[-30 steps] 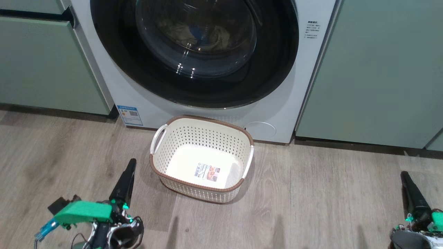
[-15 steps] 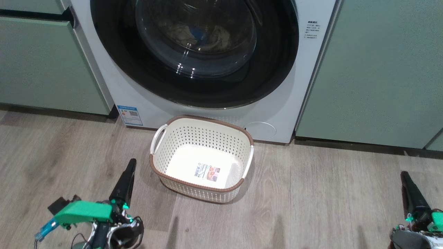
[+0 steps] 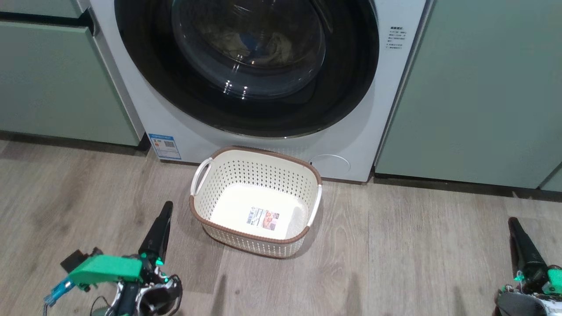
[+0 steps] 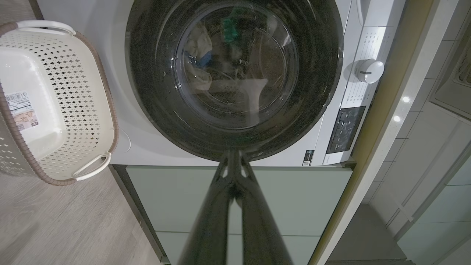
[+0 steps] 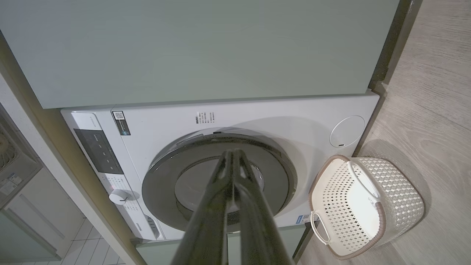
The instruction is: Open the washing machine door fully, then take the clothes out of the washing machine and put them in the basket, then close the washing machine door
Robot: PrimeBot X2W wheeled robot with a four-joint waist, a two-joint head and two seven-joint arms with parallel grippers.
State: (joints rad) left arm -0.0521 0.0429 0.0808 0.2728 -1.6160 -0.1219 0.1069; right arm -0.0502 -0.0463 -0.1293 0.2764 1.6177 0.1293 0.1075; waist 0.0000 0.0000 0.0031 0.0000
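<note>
Found washing machine door (image 3: 246, 103) closed flat against white washing machine (image 3: 377, 109), pale green cabinets (image 3: 483, 87) either side. Spotted pale yellow clothes (image 3: 276, 46) with a blue patch behind the glass, inside the drum. Noted cream basket (image 3: 263, 152) empty on wood floor (image 3: 395, 245), just before the machine. Logged left tool (image 3: 166, 211) and right tool (image 3: 514, 227) pressed together, pinching nothing.

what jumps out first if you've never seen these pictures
The big round washing machine door, glossy black with a bulging glass window, is shut and dominates the top of the head view, with pale clothes dimly visible behind the glass. Right below it on the wood floor sits the empty cream basket with a brown rim.
</note>
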